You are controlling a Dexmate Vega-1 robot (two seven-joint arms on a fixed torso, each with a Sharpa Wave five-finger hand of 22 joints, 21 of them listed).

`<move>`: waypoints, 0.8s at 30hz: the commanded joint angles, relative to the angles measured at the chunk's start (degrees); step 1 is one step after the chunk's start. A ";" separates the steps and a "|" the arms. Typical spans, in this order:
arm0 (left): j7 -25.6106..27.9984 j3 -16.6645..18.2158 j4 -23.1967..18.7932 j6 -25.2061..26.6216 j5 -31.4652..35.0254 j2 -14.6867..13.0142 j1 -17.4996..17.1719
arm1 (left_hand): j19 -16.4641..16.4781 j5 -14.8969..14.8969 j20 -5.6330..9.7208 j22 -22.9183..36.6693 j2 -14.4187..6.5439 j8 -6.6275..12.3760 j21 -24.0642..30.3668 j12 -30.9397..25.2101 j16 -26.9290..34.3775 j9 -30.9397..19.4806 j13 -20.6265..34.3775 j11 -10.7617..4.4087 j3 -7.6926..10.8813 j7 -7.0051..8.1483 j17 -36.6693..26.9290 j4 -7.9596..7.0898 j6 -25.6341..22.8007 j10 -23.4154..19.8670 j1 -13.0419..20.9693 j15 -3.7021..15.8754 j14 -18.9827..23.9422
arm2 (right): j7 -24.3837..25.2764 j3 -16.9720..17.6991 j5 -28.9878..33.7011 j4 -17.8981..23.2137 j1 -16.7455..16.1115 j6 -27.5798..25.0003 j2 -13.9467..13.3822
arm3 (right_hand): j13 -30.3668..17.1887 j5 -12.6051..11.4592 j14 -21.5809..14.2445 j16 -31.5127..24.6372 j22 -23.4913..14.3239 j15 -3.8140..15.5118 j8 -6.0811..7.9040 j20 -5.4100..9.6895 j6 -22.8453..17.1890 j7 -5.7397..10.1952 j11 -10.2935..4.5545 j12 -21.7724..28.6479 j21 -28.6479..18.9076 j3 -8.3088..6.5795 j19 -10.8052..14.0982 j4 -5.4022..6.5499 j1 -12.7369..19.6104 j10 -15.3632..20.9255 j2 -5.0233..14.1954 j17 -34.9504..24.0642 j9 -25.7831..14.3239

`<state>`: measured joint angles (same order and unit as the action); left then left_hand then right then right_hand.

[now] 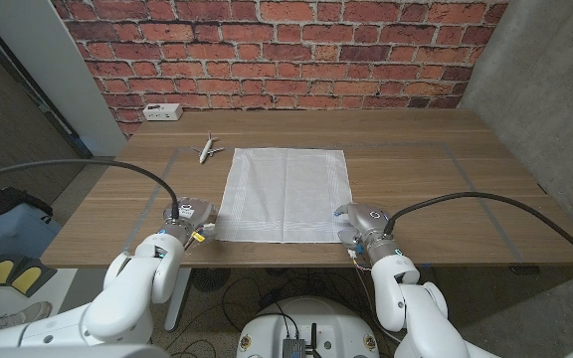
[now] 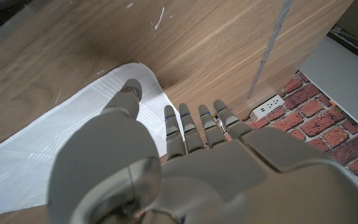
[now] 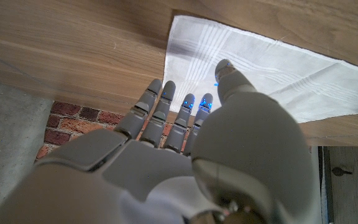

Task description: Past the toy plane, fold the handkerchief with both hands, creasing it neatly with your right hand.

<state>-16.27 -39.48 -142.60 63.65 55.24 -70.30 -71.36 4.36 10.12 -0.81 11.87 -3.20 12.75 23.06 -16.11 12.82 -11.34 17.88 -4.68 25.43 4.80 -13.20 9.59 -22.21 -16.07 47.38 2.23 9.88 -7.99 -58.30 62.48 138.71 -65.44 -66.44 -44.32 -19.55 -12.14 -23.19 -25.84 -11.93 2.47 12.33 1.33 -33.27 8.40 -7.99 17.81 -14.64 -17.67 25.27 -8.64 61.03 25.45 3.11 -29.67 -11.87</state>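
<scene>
A white handkerchief lies spread flat in the middle of the wooden table. Just past its far left corner sits a small white toy plane. My left hand is at the cloth's near left corner. In the left wrist view its thumb hangs over the handkerchief, with the fingers straight beside the corner and nothing gripped. My right hand is at the near right corner. In the right wrist view its thumb is over the handkerchief and its fingers reach alongside the edge.
A white power strip lies at the table's back left by the brick wall. Grey tape lines mark a rectangle on the tabletop around the cloth. The near table edge runs close behind both hands.
</scene>
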 commanded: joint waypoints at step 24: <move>-20.38 3.24 4.51 -5.60 19.44 8.53 -1.46 | -2.41 -0.20 -4.37 0.29 -2.15 -0.53 -0.70 0.63 -1.28 -0.18 2.22 0.50 -1.66 3.14 0.43 -0.50 -0.29 5.13 2.10 -1.03 -5.67 | -22.55 9.49 18.65 -7.15 -5.60 6.94 8.62 | -1.98 0.52 5.47 -1.79 -0.57 8.65 -0.76 -0.10 1.61 -0.85 1.83 -0.88 -0.69 3.55 -2.40 0.38 1.18 -5.56 1.22 -5.45 -0.05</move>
<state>-29.35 -38.07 -139.64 60.36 67.14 -65.10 -71.78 2.04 10.12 -4.64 11.86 -4.93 12.47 22.63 -15.65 11.64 -11.34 19.84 -4.17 24.06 8.25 -12.77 9.17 -22.54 -11.47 49.11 1.39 4.57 -24.28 -52.88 75.72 133.60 -68.36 -62.86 -38.75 -21.36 -11.63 -17.77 -27.34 -12.40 2.36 11.65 1.33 -32.21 7.58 -6.12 17.12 -15.08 -14.34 23.22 -8.02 61.79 20.12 3.87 -34.89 -11.77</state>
